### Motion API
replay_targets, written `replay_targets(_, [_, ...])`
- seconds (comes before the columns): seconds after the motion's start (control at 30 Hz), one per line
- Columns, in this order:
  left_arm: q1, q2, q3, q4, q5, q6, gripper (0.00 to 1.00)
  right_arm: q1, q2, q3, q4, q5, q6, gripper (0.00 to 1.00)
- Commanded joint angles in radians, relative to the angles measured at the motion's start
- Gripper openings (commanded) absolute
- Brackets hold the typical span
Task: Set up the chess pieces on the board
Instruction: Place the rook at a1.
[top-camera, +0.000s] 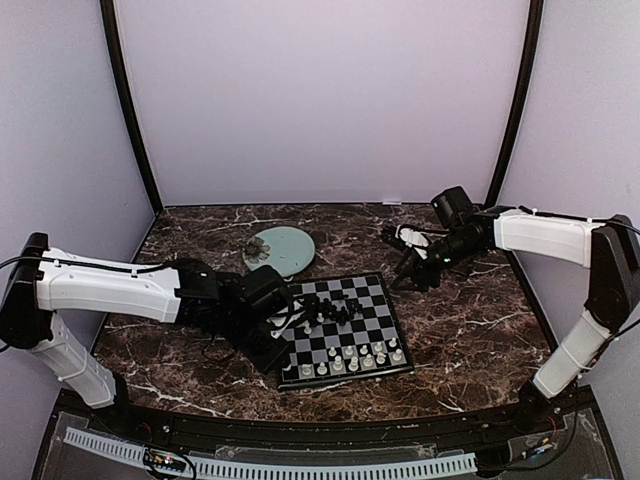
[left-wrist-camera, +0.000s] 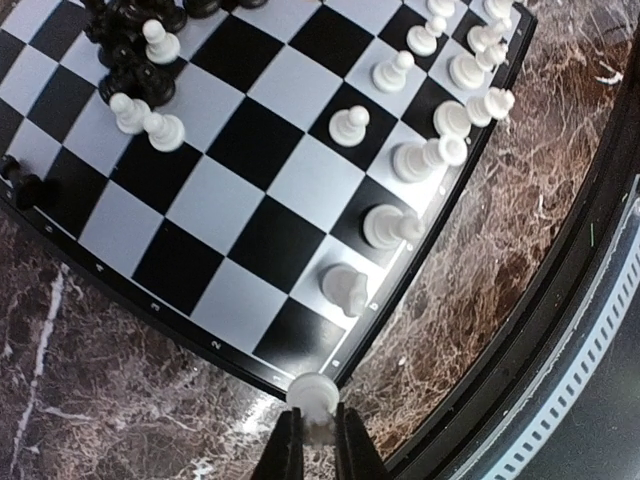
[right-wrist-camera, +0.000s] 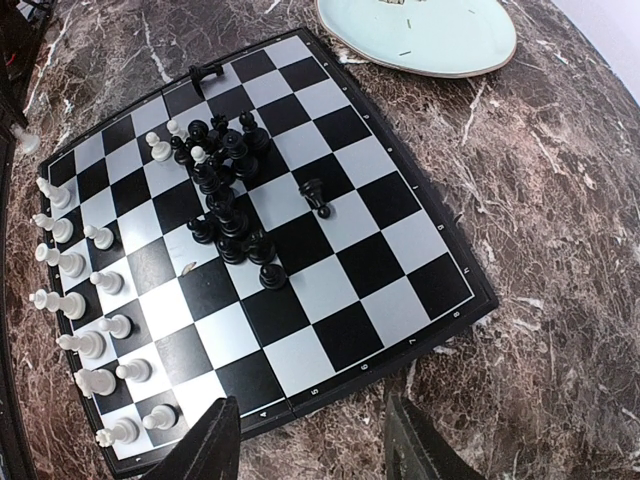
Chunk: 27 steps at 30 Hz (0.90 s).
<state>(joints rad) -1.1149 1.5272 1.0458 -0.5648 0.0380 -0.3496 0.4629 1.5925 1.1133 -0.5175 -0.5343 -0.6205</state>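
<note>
The left pincer is closed on a small cream-white chess piece, held by its upper part right at the near corner of the small black-and-white chequered board. Whether it sits over the corner square or the thin dark rim cannot be told. Other white pieces stand along that edge; the black pieces lie heaped mid-board with a few white ones among them. The right pincer hangs open and empty beyond the board's right side. Main risk: a release on the rim would tip the piece onto the dark marbled worktop. Second: the narrow grip may let it swivel and set down crooked. Third: withdrawing fingers could knock the neighbouring white piece. The heap is likely to scatter when picked from.
</note>
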Motion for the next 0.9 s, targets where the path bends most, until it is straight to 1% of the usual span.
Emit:
replay_targets(0.0, [-0.021, 0.015, -0.024, -0.001, 0.002, -0.028, 0.02, 0.005, -0.013, -0.003, 0.004, -0.007, -0.007, 0.51])
replay_targets(0.33, [-0.022, 0.098, -0.008, 0.024, -0.008, 0.001, 0.03, 0.005, -0.018, -0.010, 0.009, 0.006, -0.012, 0.51])
replay_targets(0.77, [-0.022, 0.127, -0.011, 0.045, -0.017, -0.002, 0.04, 0.005, -0.018, -0.012, 0.008, 0.008, -0.019, 0.51])
replay_targets(0.87, [-0.022, 0.127, -0.008, 0.038, -0.017, -0.002, 0.09, 0.005, -0.018, -0.012, 0.007, 0.008, -0.019, 0.51])
